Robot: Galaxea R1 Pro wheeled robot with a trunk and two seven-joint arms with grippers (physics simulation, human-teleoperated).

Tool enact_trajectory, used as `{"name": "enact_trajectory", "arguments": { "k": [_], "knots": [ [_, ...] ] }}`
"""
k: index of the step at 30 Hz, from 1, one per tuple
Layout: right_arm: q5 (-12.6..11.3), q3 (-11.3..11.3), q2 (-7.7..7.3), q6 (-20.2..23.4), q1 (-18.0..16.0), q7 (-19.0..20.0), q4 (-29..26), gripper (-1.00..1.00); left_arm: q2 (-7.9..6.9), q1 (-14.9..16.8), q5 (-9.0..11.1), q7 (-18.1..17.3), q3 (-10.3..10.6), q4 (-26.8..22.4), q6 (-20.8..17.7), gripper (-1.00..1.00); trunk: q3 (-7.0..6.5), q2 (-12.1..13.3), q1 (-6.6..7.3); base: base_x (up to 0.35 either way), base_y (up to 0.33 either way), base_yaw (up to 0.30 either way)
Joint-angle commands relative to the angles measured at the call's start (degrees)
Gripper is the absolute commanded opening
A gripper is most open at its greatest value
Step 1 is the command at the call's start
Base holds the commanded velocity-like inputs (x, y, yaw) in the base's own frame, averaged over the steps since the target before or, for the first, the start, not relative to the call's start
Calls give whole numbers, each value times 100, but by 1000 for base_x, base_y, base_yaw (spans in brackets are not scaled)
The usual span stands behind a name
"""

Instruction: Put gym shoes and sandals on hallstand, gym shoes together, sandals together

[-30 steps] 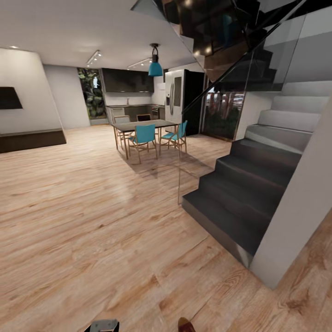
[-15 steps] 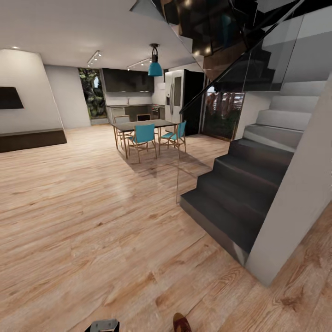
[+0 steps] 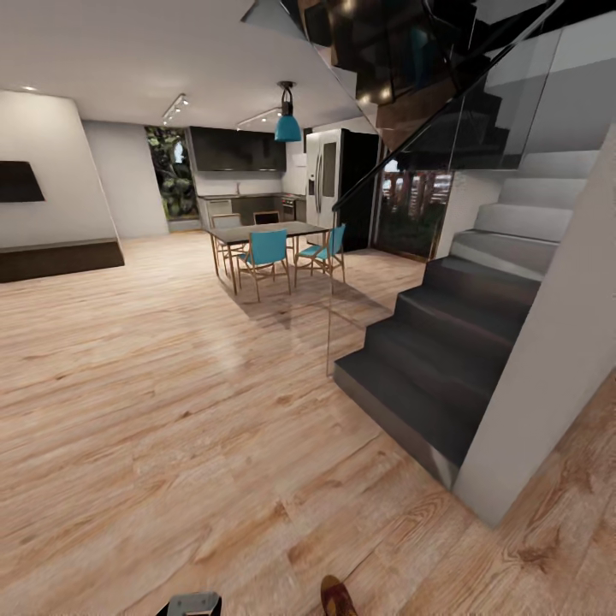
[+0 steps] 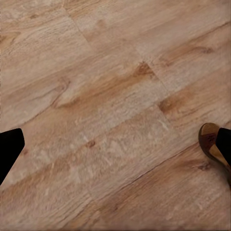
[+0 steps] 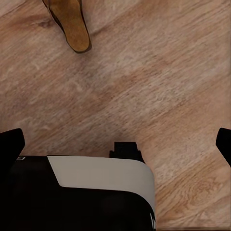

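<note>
An open-plan room of light wood-grain corridor floor [image 3: 171,411] stretches away to a dining table [image 3: 265,231] with teal chairs [image 3: 269,250], a teal pendant lamp [image 3: 287,127] above and a dark kitchen behind. A dark staircase [image 3: 462,342] with a glass balustrade climbs at the right. No hallstand and no gym shoes appear from here.

At the very bottom edge of the head view, close in front of the robot, lies one brown sandal [image 3: 339,597], only its rounded end in frame; beside it is a grey-and-black part of the robot's left arm [image 3: 193,604].

The left wrist view catches the sandal [image 4: 211,147] at its edge, partly behind the dark fingertip of the left gripper [image 4: 115,149]. Both fingertips sit at opposite edges of that view, so the left jaws stand wide apart with bare plank between them. The right gripper [image 5: 115,142] reads the same, jaws spread and empty above the robot's white-and-black base [image 5: 86,192], with the sandal [image 5: 70,24] on the floor beyond the base, its tan insole up.

The long axis seems to run roughly away from the robot; which end is the toe cannot be told.

Judging by this, the robot is closing in for a sandal pickup. Next it likely must look down, lower an arm, and line the jaws across the sandal's narrow width.
</note>
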State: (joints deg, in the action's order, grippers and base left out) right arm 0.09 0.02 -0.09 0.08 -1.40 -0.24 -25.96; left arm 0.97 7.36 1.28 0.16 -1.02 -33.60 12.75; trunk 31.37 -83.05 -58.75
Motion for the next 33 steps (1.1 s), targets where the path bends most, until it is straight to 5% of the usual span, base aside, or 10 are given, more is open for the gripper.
{"name": "enact_trajectory", "arguments": {
  "k": [1, 28, 33],
  "knots": [
    [3, 3, 0, 1, -1, -2, -2, 100, 2, 3, 13, 2, -11, 3, 17, 100, 5, -3, 2, -123, 0, 0],
    [8, -12, -8, 33, -4, -8, -15, 100, -11, 3, -18, 2, -28, -6, 17, 100, 5, -3, 2, -12, -25, 0],
    [6, -24, -3, 141, -255, -17, -526, 100, -27, 35, -14, 7, -43, -147, -3, 100, 5, -3, 2, 0, -3, 0]
  ]
}}
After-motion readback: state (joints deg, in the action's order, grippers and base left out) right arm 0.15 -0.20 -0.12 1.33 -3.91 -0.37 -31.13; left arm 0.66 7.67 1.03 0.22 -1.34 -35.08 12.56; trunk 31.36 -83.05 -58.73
